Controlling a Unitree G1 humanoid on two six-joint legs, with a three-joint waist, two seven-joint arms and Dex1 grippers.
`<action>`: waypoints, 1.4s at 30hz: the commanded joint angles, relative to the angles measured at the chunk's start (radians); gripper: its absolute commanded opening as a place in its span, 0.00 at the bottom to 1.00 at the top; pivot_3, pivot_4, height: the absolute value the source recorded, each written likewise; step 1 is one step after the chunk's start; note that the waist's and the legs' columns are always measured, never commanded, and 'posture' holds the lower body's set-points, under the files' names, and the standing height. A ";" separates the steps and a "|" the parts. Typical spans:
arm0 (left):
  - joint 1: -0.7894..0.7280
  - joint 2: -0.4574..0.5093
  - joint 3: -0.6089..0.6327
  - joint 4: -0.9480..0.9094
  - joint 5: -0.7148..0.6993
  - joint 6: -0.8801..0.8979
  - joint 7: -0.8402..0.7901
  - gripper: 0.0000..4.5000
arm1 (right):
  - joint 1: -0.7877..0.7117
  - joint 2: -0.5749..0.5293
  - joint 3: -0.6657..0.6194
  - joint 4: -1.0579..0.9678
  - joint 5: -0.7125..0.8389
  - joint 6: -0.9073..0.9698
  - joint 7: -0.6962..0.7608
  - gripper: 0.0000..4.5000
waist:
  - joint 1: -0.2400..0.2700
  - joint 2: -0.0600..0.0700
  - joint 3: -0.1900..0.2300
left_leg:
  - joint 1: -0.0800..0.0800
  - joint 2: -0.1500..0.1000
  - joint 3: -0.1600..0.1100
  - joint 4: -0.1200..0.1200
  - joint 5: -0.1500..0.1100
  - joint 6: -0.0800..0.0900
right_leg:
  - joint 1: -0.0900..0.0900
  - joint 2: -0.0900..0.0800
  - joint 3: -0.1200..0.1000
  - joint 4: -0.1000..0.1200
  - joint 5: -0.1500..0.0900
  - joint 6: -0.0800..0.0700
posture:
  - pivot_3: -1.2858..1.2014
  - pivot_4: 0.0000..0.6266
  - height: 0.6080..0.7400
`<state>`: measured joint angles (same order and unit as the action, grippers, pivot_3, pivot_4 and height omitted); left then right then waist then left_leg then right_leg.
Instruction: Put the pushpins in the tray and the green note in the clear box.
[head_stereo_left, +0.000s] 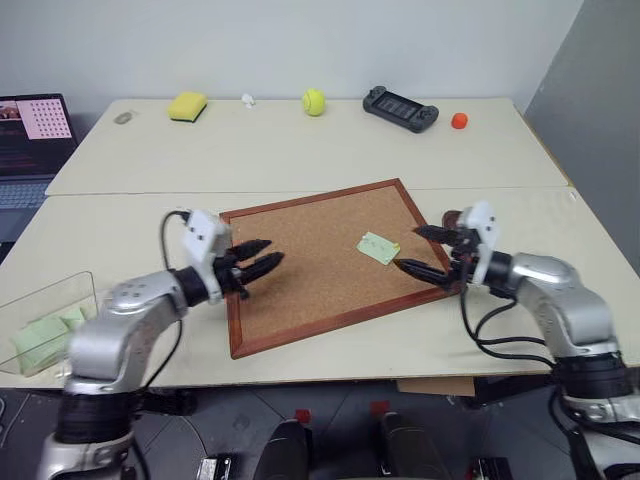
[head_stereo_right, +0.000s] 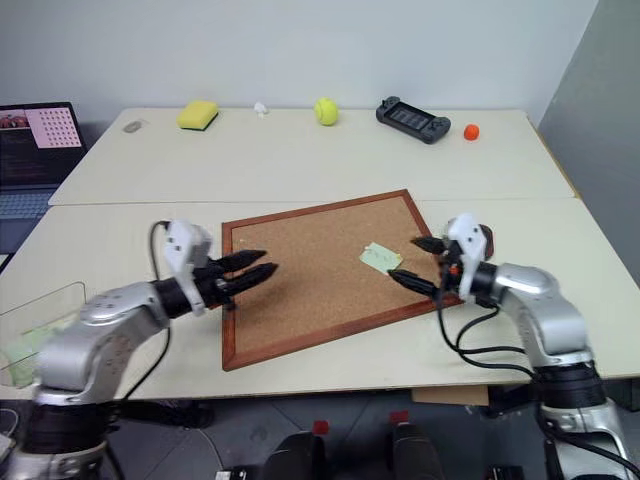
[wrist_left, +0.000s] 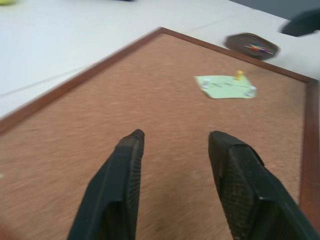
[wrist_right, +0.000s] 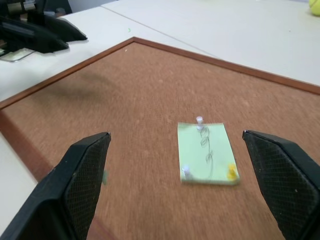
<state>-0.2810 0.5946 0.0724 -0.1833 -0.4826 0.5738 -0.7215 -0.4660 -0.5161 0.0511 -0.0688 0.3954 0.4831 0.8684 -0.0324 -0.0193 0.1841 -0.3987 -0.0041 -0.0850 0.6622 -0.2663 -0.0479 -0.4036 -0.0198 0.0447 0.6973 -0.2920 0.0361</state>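
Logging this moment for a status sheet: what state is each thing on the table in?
Green note: flat on the corkboard, pinned.
Pushpins: three seen stuck in the note, one yellow, two pale.
Tray: beside the corkboard, coloured pins inside.
Clear box: open-topped, green notes inside.
Left pincer: over the corkboard, holding nothing.
Right pincer: open wide, facing the note, holding nothing.
Laptop: open, screen lit.

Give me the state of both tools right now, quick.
Left tool: fingers apart, empty, over the corkboard.
Right tool: wide open, empty, facing the pinned green note.
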 joint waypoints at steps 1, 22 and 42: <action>-0.066 -0.048 -0.063 0.106 0.085 -0.088 0.013 0.24 | -0.086 0.073 0.033 0.059 -0.038 -0.050 -0.038 1.00 | 0.000 0.000 0.000 | 0.000 0.000 0.000 0.000 0.000 0.000 | 0.000 0.000 0.000 0.000 0.000 0.000 | 0.52 0.24 1.00; -0.119 -0.179 -0.224 0.285 0.246 -0.100 0.035 0.01 | -0.256 0.217 0.096 0.423 -0.219 -0.179 -0.103 1.00 | -0.003 0.001 -0.001 | 0.000 -0.001 0.000 0.000 0.000 0.000 | -0.001 -0.001 0.000 0.000 0.000 0.000 | 0.52 0.24 1.00; -0.125 -0.187 -0.202 0.261 0.245 -0.078 0.036 0.00 | -0.362 0.261 0.120 0.684 -0.318 -0.278 -0.114 0.30 | -0.003 0.001 -0.001 | 0.001 -0.001 0.001 0.000 0.000 0.000 | -0.001 -0.001 0.000 0.001 0.000 0.000 | 0.52 0.24 1.00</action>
<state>-0.4251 0.4096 -0.1215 0.0837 -0.2487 0.4772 -0.6874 -0.7974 -0.2535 0.1785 0.6184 0.0907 0.2320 0.7581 -0.0355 -0.0184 0.1833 -0.3979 -0.0053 -0.0843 0.6624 -0.2662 -0.0480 -0.4041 -0.0213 0.0449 0.6980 -0.2918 0.0359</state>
